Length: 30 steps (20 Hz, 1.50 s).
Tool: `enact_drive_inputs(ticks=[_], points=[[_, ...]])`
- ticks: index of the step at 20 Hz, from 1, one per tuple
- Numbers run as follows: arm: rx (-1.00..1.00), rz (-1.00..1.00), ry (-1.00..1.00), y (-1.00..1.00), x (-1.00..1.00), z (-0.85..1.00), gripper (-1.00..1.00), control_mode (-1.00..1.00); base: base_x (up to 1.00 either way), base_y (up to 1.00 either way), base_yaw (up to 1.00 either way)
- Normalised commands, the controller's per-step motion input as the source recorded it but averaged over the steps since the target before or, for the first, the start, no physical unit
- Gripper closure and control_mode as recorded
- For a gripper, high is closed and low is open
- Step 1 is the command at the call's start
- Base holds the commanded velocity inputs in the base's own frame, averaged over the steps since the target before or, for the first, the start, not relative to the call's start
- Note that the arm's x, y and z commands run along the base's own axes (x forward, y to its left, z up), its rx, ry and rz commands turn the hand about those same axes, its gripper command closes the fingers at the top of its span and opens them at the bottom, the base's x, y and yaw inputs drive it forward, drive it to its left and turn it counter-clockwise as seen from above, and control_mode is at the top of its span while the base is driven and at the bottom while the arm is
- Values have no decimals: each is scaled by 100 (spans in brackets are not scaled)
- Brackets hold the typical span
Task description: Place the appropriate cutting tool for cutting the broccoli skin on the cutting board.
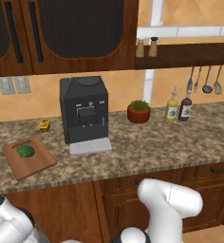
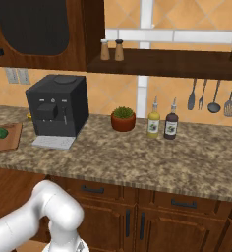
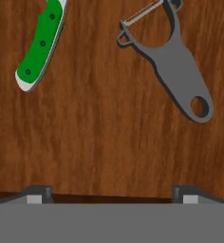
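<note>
Right now the gripper [image 3: 112,193] is hanging with its jaws standing wide apart and empty, looking down on a brown wooden surface [image 3: 109,133]. Lying on that wood beyond the tips, the cutting tool [image 3: 40,47] is sitting to the upper left in the hand view, and the grey peeler [image 3: 173,59] is lying well apart to its right. Judging by its look, the knife is light, stiff and rather slick; the green handle's middle seems the safest hold. Up on the counter [image 1: 147,147], the cutting board [image 1: 40,163] is waiting at the left with the broccoli [image 1: 25,151] resting on it.
</note>
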Motion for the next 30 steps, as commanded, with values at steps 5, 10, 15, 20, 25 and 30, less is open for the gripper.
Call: enact_drive_inputs(ticks=[5,10,15,20,25,30], points=[[0,-9,-4,61,83,0,-100,-100,0,0,0],[-1,-9,0,55,65,-7,-100,-100,0,0,0],[-1,-11,0,11,18,-36,-100,-100,0,0,0],[0,-12,0,0,5,-45,-100,-100,0,0,0],[0,-5,-1,12,26,-44,-100,-100,0,0,0],[0,-1,0,3,9,-40,-100,-100,0,0,0]])
